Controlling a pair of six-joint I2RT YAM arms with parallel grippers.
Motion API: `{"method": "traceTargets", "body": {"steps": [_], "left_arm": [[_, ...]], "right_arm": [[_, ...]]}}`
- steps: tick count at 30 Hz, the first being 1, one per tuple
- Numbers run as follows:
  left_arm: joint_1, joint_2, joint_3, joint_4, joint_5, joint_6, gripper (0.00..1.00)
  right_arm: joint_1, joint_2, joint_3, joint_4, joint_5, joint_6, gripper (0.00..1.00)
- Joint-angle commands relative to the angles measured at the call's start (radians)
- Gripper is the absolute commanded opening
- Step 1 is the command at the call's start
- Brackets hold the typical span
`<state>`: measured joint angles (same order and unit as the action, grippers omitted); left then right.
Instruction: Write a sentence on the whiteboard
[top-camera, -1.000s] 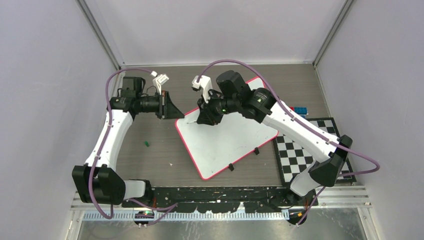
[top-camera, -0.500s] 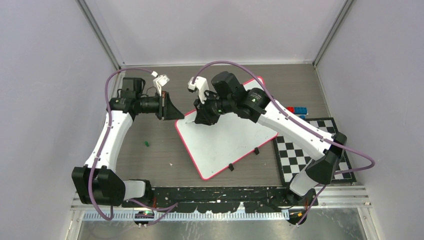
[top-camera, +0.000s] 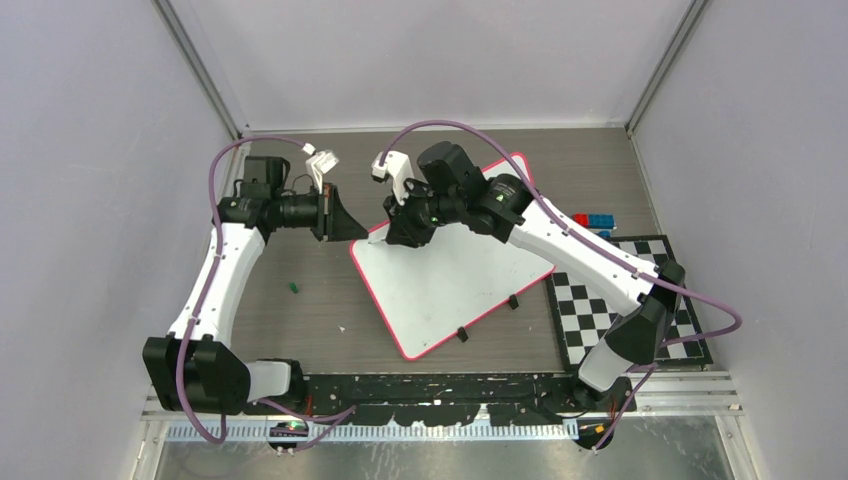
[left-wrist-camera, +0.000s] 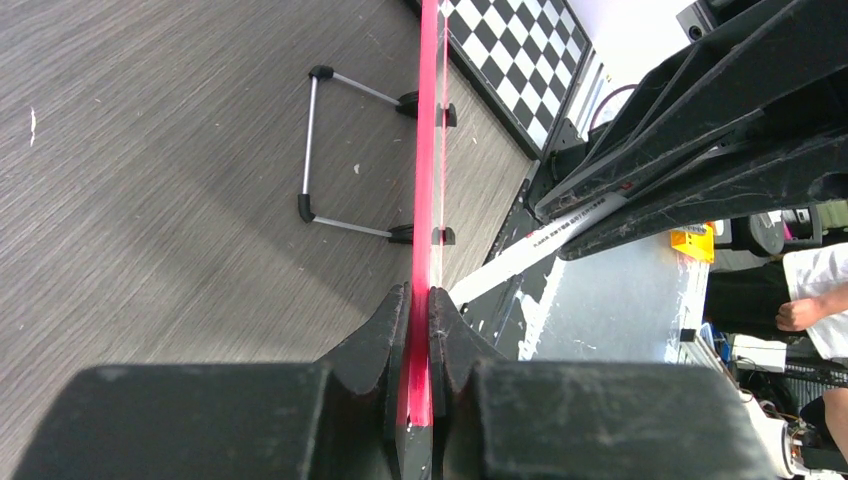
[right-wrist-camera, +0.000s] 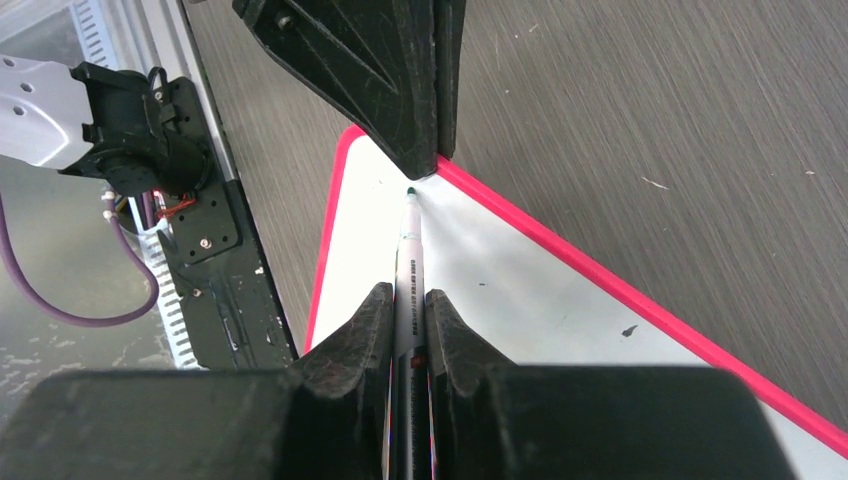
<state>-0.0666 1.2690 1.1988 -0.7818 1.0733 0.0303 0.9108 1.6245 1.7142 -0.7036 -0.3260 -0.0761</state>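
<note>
Whiteboard, a flat white rectangle with a pink-red rim, lies just left of the black-and-white checkerboard mat. Its long axis runs diagonally, with the far end toward the mat's side. Left gripper is clamped on the corner farthest from the mat. Right gripper grips a white marker, tip at that corner. Open grey wood-grain table lies beyond it.

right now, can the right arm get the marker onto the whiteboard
Likely yes: the marker in the right fingers points at bare whiteboard near its corner. Only the left fingers, clamped on the board there, crowd it.
</note>
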Motion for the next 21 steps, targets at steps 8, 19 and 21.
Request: {"method": "traceTargets", "body": {"steps": [8,19,21], "left_arm": [[0.005,-0.036,-0.001,0.007,0.024,0.009,0.0],[0.005,-0.04,-0.006,0.008,0.02,0.011,0.0],[0.005,-0.039,-0.006,0.009,0.02,0.011,0.0]], "right_arm": [[0.006,-0.045,-0.098,0.053,0.036,-0.035,0.0],[0.009,-0.089,-0.196,0.043,-0.004,-0.035,0.0],[0.01,-0.09,-0.18,0.04,-0.017,-0.032,0.0]]}}
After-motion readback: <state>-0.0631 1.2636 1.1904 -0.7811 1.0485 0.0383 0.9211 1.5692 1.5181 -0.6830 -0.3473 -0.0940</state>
